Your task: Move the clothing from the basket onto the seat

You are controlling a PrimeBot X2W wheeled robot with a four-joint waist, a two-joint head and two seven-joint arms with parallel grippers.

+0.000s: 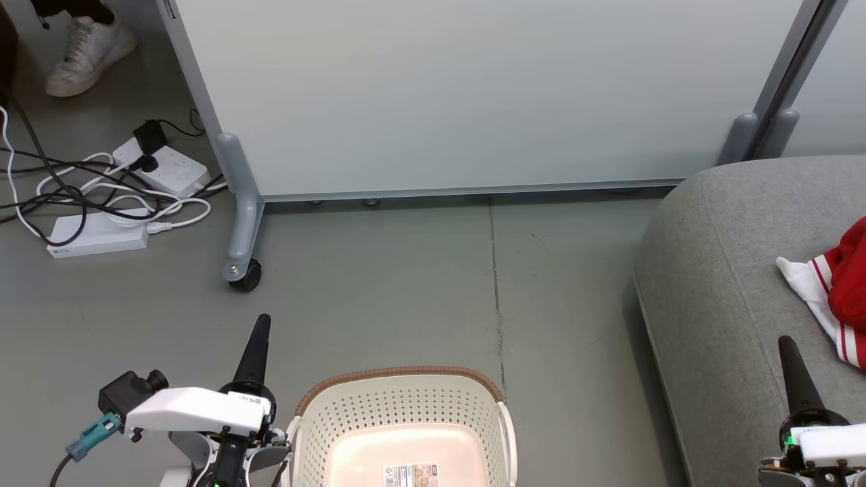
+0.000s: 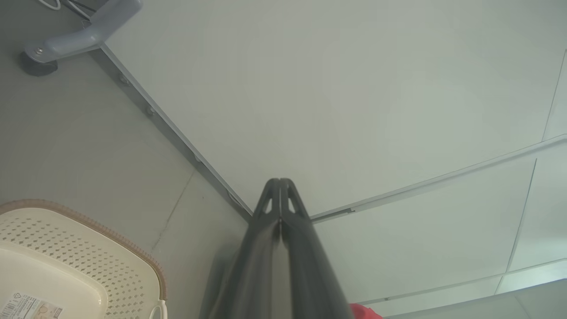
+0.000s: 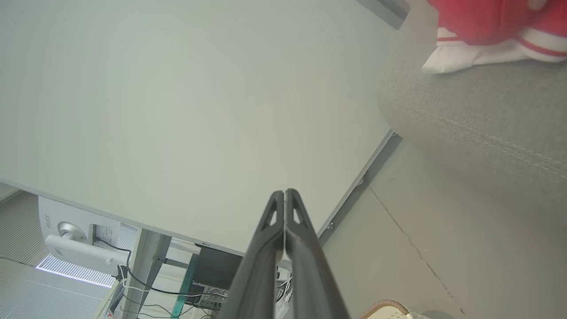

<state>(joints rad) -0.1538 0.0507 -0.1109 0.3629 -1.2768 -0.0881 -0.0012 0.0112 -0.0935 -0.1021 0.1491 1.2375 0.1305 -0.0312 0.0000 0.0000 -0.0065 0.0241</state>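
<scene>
L gripper (image 1: 261, 325) sits low left, its two dark fingers (image 2: 261, 257) pressed tight into one seam w/ nothing btw them, tip pointing up over grey floor (image 1: 379, 270). Far top left, a person's white shoe (image 1: 88, 47) rests on the floor. Below it, black and white cables (image 1: 74, 189) tangle round two white power strips (image 1: 166, 166). Moving right, a pale partition panel (image 1: 473, 95) stands across the back, and its grey leg ends in a black caster (image 1: 243, 279). Btm ctr now: the basket (image 1: 399, 373) is on the floor just right of the L gripper, not touching it. It has a brown rim on top and perforated cream walls, w/ a label sticker (image 1: 411, 475) flat on its pale bottom. L wrist view has the basket (image 2: 88, 248) at its lower left. A thin floor seam (image 1: 497, 284) runs up from near the basket's right corner. Over to the right, the seat (image 1: 717, 284) shows one big rounded grey corner, well apart from the basket w/ bare floor btw. The clothing (image 1: 846, 284) lies on the seat at the head view's right edge, a red bunch w/ a white band and red-white stripes. R wrist view has the clothing (image 3: 487, 22) on the seat (image 3: 478, 110) too. R gripper (image 1: 786, 345) comes in btm right, tip in the air above the seat's grey fabric. Its fingers (image 3: 266, 257) are closed flat together, holding nothing, near the clothing w/ a gap btw.
</scene>
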